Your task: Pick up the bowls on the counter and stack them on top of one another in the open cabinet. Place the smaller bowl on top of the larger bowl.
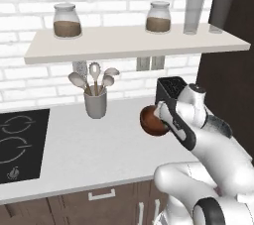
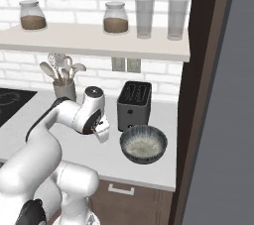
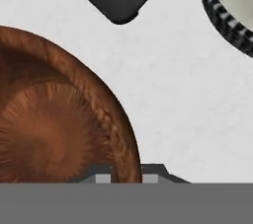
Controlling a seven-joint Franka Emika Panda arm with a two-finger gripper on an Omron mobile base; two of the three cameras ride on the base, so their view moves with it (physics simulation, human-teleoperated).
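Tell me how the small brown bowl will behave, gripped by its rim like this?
The smaller bowl looks rigid, so it should hold its shape. Its surface looks glossy and the gripper straddles only the thin rim, so it may slip or pivot. In the left base view it already hangs tilted.

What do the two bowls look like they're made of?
The smaller bowl looks like glossy turned wood, with reddish-brown grain radiating from its centre. The larger bowl looks like glazed ceramic, probably: dark ribbed outside, pale speckled inside.
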